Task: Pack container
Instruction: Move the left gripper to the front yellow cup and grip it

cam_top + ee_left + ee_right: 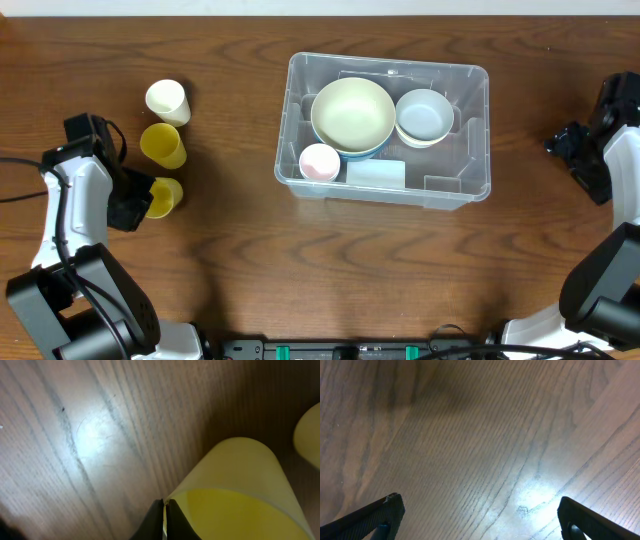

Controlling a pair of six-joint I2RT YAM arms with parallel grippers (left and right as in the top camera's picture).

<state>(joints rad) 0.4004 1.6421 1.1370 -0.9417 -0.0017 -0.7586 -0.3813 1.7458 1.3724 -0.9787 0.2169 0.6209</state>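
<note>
Overhead, the left pincer (145, 198) is seen pinched on the front yellow cup's (166, 196) rim. The container (452, 165) lies well to its right, long axis crosswise. The right pincer (477, 505) is spread.

- The container (462, 160), a large clear plastic bin with rounded corners, is sitting upright and uncovered on the surface (230, 250), slightly right of centre.
- It is holding a cream bowl (352, 112), a pale-blue bowl (424, 116) and a pink cup (320, 162).
</note>
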